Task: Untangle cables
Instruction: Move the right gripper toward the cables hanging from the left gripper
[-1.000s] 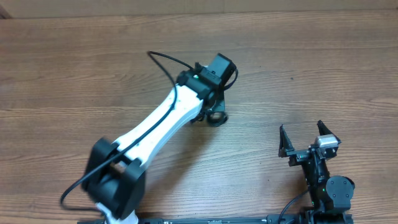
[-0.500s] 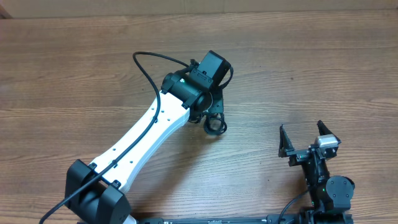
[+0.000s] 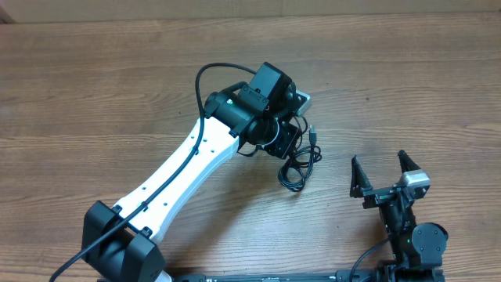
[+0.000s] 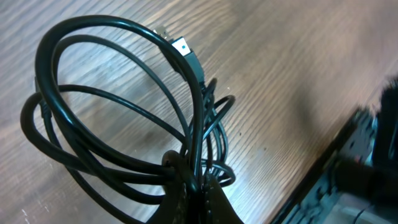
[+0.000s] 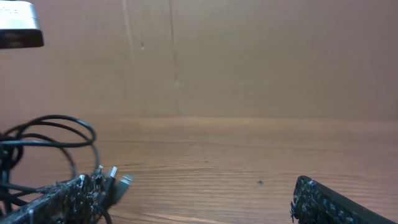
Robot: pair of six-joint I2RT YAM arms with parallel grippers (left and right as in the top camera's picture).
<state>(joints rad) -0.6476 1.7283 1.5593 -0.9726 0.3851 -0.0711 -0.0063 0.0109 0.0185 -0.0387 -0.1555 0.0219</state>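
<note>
There was one wooden table (image 3: 94,78). There were two robot arms, one left arm (image 3: 188,168) and one right arm (image 3: 411,235). That made two grippers, the left gripper (image 4: 194,190) and the right gripper (image 3: 379,164). There was one bunch of black cables (image 4: 196,124), too tangled to count the cords. Two plugs (image 4: 186,48) showed.
</note>
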